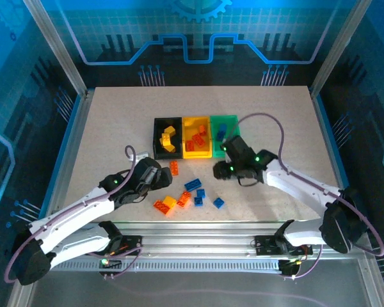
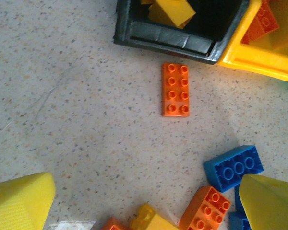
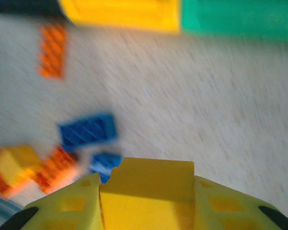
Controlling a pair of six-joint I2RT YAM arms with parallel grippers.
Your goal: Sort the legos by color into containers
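With left gripper (image 2: 144, 178) jaws apart, the orange eight-stud brick (image 2: 175, 89) should be centred, then clasped across its width; the jaws of the right gripper (image 1: 222, 170) are closed on a yellow brick.

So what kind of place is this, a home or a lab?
Probably a robot lab cell: two arms bolted to a metal-framed table, blue circuit-print walls around it, and lego bins set out.
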